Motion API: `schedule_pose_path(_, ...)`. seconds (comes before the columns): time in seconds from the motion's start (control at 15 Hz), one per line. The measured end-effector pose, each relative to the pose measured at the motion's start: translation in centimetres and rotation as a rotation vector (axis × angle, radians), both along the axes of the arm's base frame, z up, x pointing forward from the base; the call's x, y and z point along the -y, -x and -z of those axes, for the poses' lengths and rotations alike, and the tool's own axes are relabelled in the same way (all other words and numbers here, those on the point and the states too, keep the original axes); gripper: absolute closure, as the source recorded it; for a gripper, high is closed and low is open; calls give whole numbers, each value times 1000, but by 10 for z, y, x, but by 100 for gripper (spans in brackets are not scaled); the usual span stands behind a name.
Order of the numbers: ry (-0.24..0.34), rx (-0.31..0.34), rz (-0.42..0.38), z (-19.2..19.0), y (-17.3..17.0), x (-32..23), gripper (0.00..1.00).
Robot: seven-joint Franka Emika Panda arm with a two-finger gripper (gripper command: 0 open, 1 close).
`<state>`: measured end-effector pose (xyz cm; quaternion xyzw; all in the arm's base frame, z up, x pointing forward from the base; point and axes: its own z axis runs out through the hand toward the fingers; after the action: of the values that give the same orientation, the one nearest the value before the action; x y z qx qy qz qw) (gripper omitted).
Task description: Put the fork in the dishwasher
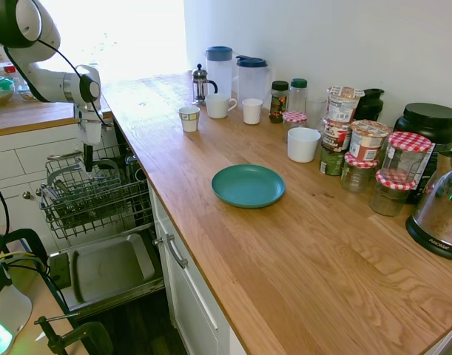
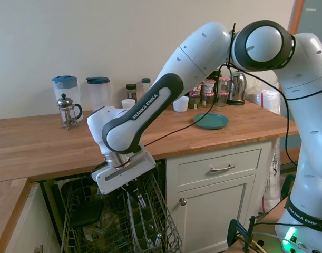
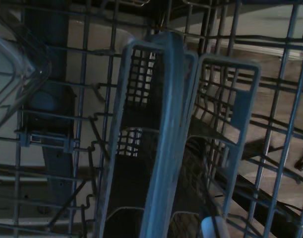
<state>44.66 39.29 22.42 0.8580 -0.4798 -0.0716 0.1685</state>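
a kitchen with a long wooden counter over white cabinets. the dishwasher stands open, rack out, door down. the gripper hangs just above the rack's cutlery basket; whether it is spread or pinching, i cannot tell. a pale tip, maybe the fork, shows only in the wrist view. on the counter: one teal plate, two jugs, four white cups.

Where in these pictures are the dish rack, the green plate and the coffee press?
dish rack (image 1: 92, 196): first exterior view, wire grid.
green plate (image 1: 248, 185): first exterior view, its centre.
coffee press (image 2: 68, 112): second exterior view, glass body.
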Motion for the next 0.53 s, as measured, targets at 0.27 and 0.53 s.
schedule_pose_path(0.27, -11, -10, -6, 6, -4, -4, 0)
schedule_pose_path(0.53, -10, -12, -10, 3, -5, -5, 0)
